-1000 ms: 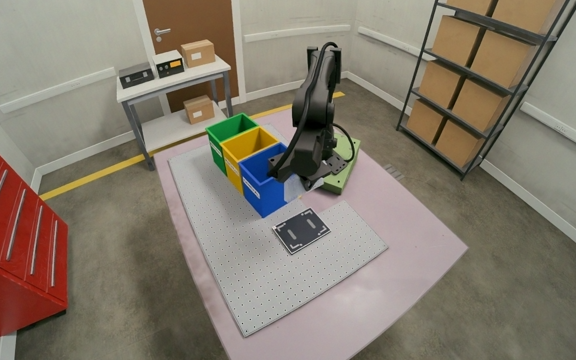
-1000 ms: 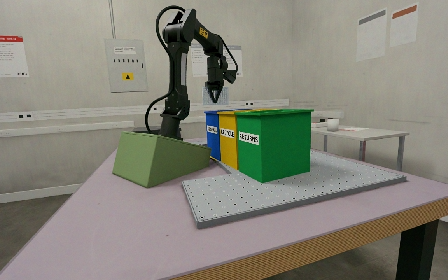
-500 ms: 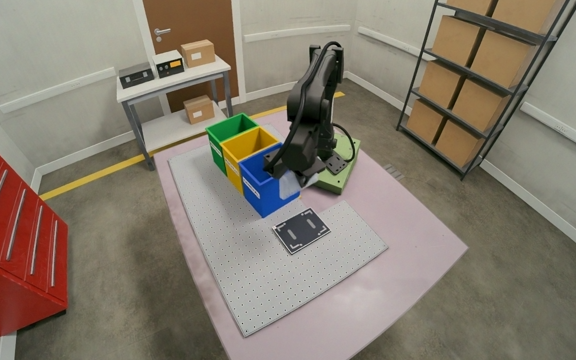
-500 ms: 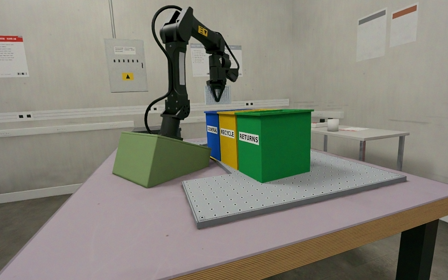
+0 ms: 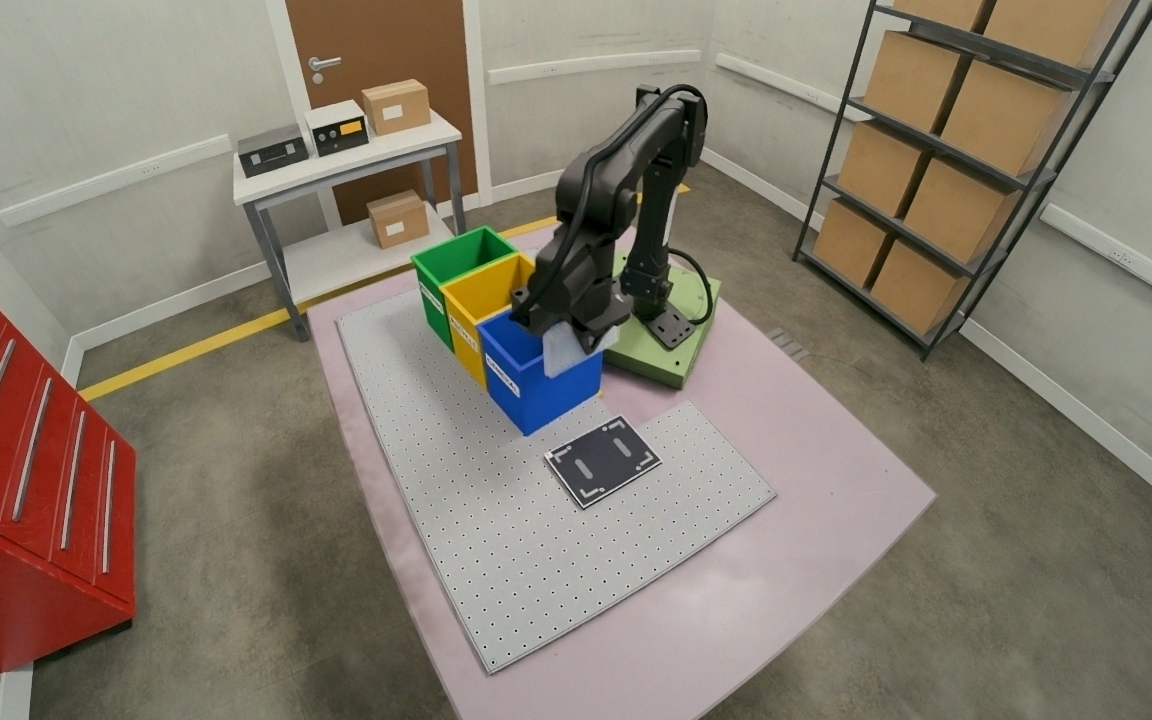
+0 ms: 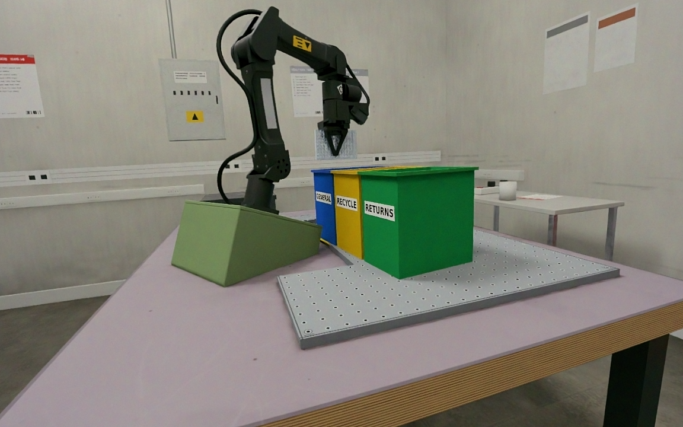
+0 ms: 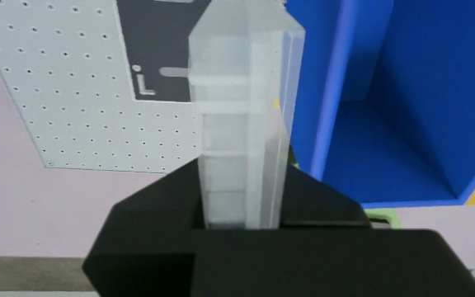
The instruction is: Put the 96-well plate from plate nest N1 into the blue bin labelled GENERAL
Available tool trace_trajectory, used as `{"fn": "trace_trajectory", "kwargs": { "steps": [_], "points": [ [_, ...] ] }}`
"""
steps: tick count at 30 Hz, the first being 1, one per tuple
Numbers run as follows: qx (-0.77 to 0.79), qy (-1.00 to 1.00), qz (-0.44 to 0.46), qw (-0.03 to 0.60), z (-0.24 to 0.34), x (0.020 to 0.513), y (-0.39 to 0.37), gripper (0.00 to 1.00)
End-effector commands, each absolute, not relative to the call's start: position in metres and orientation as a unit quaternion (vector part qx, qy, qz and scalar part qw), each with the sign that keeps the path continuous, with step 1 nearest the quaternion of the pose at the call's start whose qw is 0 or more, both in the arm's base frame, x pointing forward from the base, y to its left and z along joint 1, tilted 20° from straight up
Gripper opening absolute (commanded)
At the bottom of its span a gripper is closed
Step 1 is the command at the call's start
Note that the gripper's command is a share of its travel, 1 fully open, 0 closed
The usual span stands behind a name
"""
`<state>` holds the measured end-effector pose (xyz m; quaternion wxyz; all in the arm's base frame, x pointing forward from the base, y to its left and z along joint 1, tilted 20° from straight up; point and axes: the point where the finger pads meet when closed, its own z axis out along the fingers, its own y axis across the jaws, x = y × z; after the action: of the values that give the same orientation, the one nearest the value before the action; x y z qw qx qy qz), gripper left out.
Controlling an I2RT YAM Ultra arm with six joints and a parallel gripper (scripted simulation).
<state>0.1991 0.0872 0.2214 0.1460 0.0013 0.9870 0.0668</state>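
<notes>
My gripper point(image 6: 335, 144) is shut on the translucent 96-well plate point(image 7: 242, 124), which hangs on edge below the fingers. The plate point(image 5: 562, 349) is held above the near rim of the blue GENERAL bin point(image 5: 533, 371), over the side next to the arm's base. In the wrist view the plate hangs just left of the blue bin's wall point(image 7: 332, 95), and the bin's inside point(image 7: 390, 136) shows nothing in it. In the exterior view the plate point(image 6: 336, 144) is clear above the blue bin point(image 6: 324, 204). The black plate nest N1 point(image 5: 603, 460) lies on the pegboard with nothing on it.
The yellow RECYCLE bin point(image 5: 482, 308) and green RETURNS bin point(image 5: 459, 268) stand upright in a row touching the blue one. The arm's green base block point(image 5: 665, 335) sits right beside the blue bin. The grey pegboard point(image 5: 517, 501) lies on the pink table.
</notes>
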Motion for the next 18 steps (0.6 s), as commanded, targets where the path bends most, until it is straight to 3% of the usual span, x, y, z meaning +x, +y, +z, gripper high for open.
{"fn": "trace_trajectory", "kwargs": {
  "steps": [1, 18],
  "points": [
    [-0.018, 0.984, 0.078, 0.158, 0.227, 0.193, 0.076, 0.00],
    [-0.019, 0.981, 0.078, 0.176, 0.226, 0.195, 0.029, 0.00]
  ]
}}
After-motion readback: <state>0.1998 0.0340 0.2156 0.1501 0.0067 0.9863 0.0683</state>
